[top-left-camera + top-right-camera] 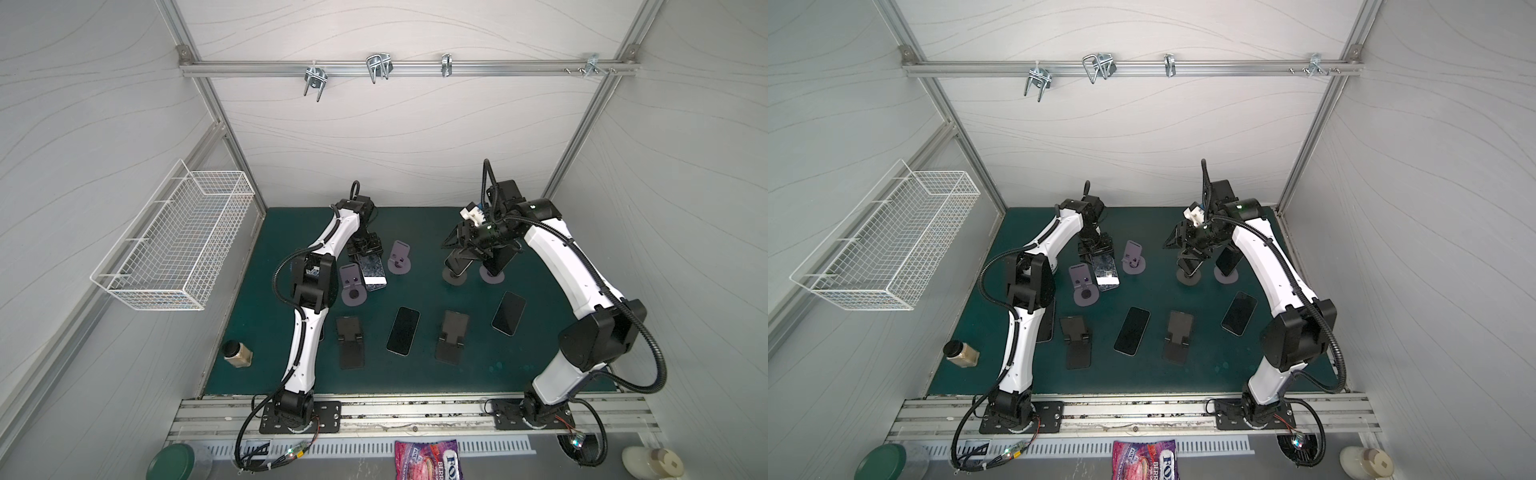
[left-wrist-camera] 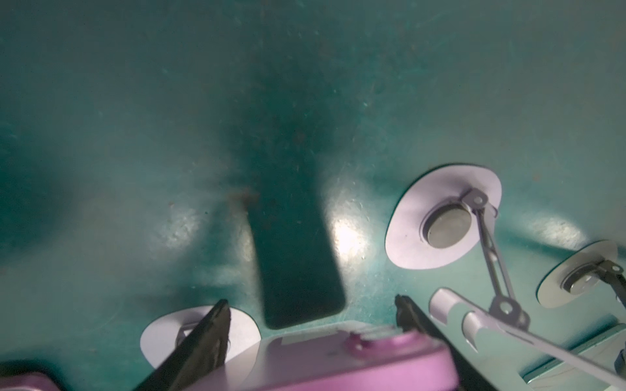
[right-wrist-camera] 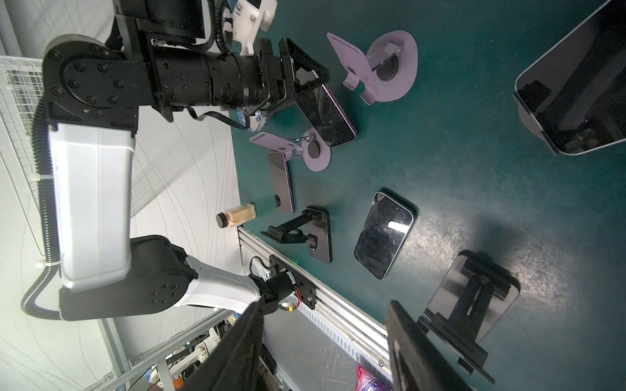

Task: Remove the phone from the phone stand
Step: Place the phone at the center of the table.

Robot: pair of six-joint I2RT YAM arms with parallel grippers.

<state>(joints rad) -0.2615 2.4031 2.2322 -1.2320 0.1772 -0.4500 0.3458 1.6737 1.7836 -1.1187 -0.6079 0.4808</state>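
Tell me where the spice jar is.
In both top views the spice jar sits at the green mat's left edge, beside the left arm.

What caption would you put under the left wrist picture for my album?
Left end effector clamped on the purple phone, lilac stand beside it, green mat beyond.

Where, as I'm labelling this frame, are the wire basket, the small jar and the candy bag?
wire basket (image 1: 174,245): in a top view, mesh wall.
small jar (image 1: 242,356): in a top view, glass body.
candy bag (image 1: 426,459): in a top view, printed front.
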